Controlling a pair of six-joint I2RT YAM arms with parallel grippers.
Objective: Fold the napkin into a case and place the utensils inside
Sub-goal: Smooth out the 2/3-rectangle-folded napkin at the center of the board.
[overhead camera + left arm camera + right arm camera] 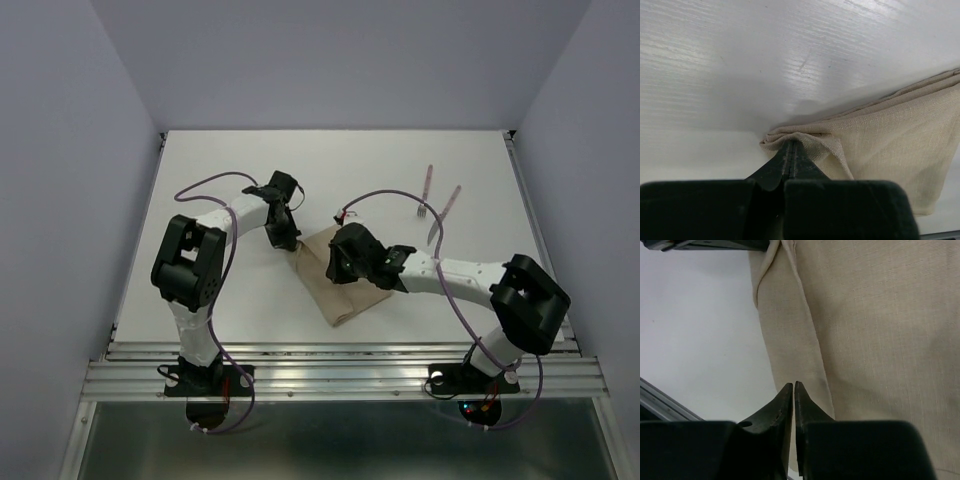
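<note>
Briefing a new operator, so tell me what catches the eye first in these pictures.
The folded tan napkin lies in the middle of the table. The left gripper is shut on a bunched corner of it, and the right gripper has its jaws nearly together at the cloth's edge. The utensils lie untouched at the far right.

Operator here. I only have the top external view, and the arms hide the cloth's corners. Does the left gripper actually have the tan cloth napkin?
Observer: Yes. The left gripper is shut on a bunched corner of the wrinkled tan cloth napkin.
Operator: And the right one?
Observer: The right gripper has its jaws nearly together at the napkin's folded edge. No cloth is between them.
Operator: Is the cloth layered there?
Observer: Yes, a narrow folded flap runs along that edge.
</note>
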